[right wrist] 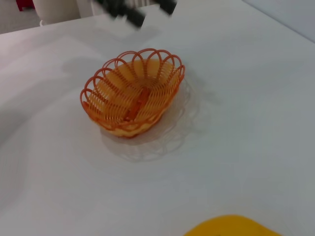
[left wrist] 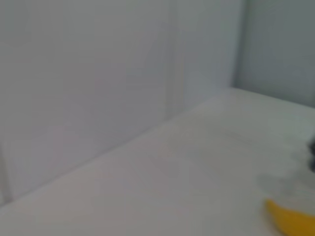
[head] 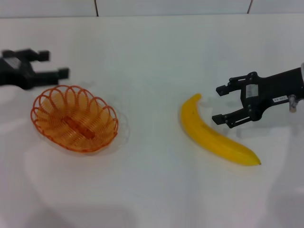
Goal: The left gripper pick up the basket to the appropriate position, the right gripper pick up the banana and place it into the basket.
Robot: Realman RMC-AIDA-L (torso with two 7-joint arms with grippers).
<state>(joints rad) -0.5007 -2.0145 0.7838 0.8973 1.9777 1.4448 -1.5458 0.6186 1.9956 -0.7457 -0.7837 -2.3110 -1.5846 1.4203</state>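
Note:
The orange wire basket [head: 74,118] stands on the white table at the left; it also shows in the right wrist view [right wrist: 134,92]. My left gripper [head: 53,64] is open and empty, just behind the basket's far left rim, apart from it; it shows in the right wrist view [right wrist: 150,11] too. The yellow banana [head: 213,133] lies right of centre; its ends show in the left wrist view [left wrist: 293,220] and right wrist view [right wrist: 231,227]. My right gripper [head: 220,104] is open and empty, just right of the banana's upper part.
The white table [head: 152,57] ends at a wall [left wrist: 98,73] behind. A red object [right wrist: 25,4] shows off the table's edge in the right wrist view.

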